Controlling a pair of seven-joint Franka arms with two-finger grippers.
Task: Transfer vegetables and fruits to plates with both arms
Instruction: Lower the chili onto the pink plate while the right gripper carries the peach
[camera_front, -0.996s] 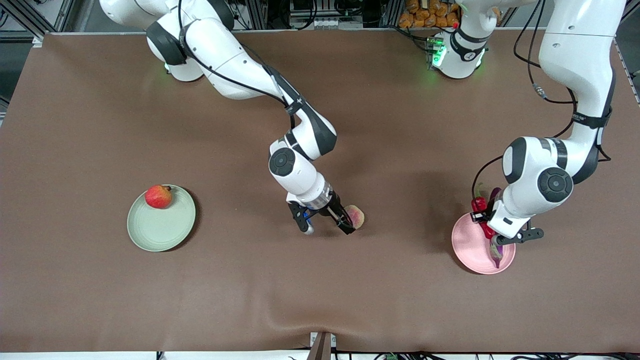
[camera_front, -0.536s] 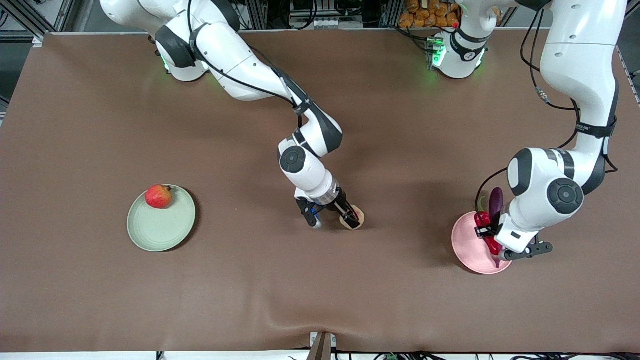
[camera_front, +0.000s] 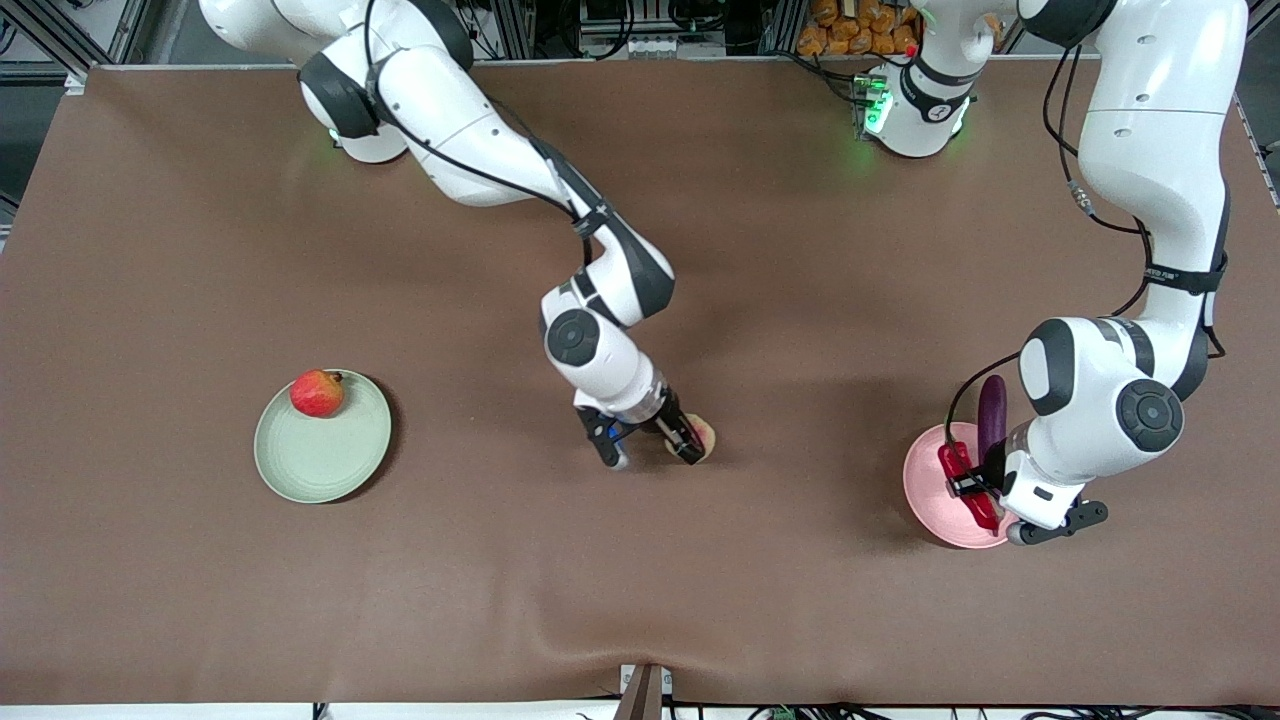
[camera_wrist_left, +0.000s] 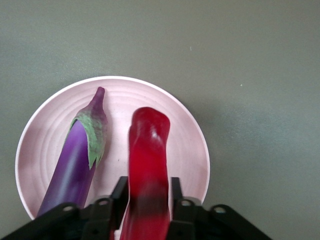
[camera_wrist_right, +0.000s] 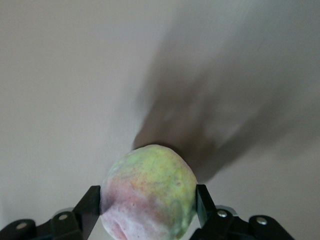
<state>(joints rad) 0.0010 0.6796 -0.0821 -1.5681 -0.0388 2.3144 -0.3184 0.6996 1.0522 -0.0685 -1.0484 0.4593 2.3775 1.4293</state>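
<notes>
A brown mat covers the table; both arm bases stand along its edge farthest from the front camera.

Peach: near the middle of the table. In the right wrist view the peach sits between the two black fingers, each pad close to its side. The right gripper is closing on it. From the pictures it cannot be told whether the fruit rests on the mat or is lifted clear; its shadow lies close beneath it.

Chili: over the pink plate, toward the left arm's end of the table. In the left wrist view the chili runs lengthwise between the fingers, which close against both its sides. The left gripper is grasping it, held just above the plate.

Eggplant: lying in the pink plate beside the chili, its body extending past the rim away from the front camera. The left wrist view shows the eggplant with its green cap and stem end resting on the plate's floor, apart from the chili.

Apple: on the green plate, toward the right arm's end, resting at the rim farthest from the front camera. Neither gripper is near it.
</notes>
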